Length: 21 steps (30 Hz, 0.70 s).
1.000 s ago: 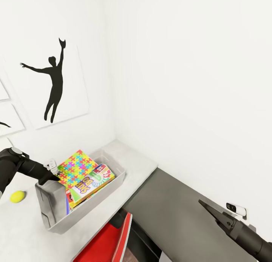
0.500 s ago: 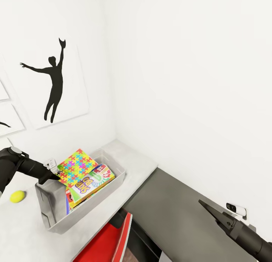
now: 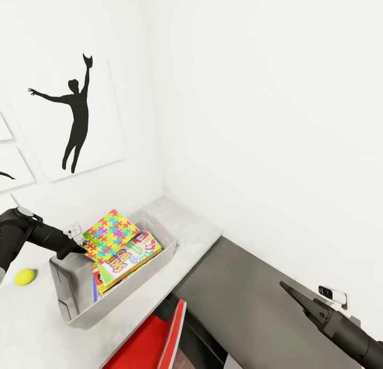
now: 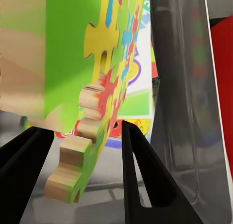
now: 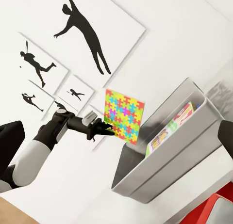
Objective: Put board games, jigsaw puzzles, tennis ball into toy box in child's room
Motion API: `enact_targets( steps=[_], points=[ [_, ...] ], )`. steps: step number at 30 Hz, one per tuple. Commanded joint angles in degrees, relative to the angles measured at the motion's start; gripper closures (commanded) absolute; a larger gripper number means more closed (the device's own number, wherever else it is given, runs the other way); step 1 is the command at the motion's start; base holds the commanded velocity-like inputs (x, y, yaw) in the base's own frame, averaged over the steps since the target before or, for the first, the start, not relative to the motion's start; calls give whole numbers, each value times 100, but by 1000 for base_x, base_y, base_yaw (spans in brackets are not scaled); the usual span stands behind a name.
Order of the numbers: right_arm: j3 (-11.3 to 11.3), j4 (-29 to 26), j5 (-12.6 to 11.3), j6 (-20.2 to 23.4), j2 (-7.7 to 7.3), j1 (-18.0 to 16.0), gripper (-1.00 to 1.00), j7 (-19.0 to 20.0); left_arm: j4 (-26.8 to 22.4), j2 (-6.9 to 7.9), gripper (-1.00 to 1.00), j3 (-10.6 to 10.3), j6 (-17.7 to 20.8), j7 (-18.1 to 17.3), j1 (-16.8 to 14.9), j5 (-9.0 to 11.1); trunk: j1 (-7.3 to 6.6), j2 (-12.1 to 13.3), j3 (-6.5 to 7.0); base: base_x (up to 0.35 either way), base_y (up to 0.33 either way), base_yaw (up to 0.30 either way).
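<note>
The left gripper (image 3: 80,247) has a jigsaw puzzle (image 3: 110,234) by its lower corner, fingers closed down to the thickness of the piece and pinching its edge, and holds it over the near end of the toy box (image 3: 160,265) on the table (image 3: 37,326). I'd judge this the placing step: the puzzle stands tilted on one corner, its flat face turned up and toward the room, one diagonal running from the gripper up toward the wall corner. A board game (image 3: 130,254) already lies slanted in the box beneath it. Next it needs lowering flatter and letting go. The tennis ball (image 3: 24,276) sits on the table outside the box. The right gripper (image 3: 290,293) hangs apart over the dark cabinet (image 3: 250,294), fingers wide open, holding nothing.
</note>
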Motion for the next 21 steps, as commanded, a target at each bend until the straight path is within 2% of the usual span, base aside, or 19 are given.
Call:
enact_targets(
  steps=[1,8,11,12,15,19,21],
  points=[
    [1,-3,-36,41,-2,-1,-100,-8,-6,-5,100,10,61,-42,-3,-41,4,-12,-11,0,0,0],
    [-6,-3,-36,41,-2,-1,-100,-8,-6,-12,100,-3,55,-42,5,-9,4,-12,-11,0,0,0],
    [-6,-3,-36,41,-2,-1,-100,-8,-6,-13,100,-8,53,-42,14,264,4,-12,-11,0,0,0],
    [-7,-3,-36,41,-2,-1,-100,-8,-6,-10,100,-22,53,-42,16,452,4,-12,-11,0,0,0],
    [-7,-3,-36,41,-4,-1,-100,-7,-6,-7,100,-105,53,-42,18,770,4,-12,-11,0,0,0],
    [-8,-3,-36,41,-3,-1,-100,-5,-6,-5,100,-296,60,-42,19,983,4,-12,-11,0,0,0],
    [-8,-3,-36,41,-7,-1,-100,-5,-6,-5,100,-331,61,-42,19,1012,4,-12,-11,0,0,0]
  ],
)
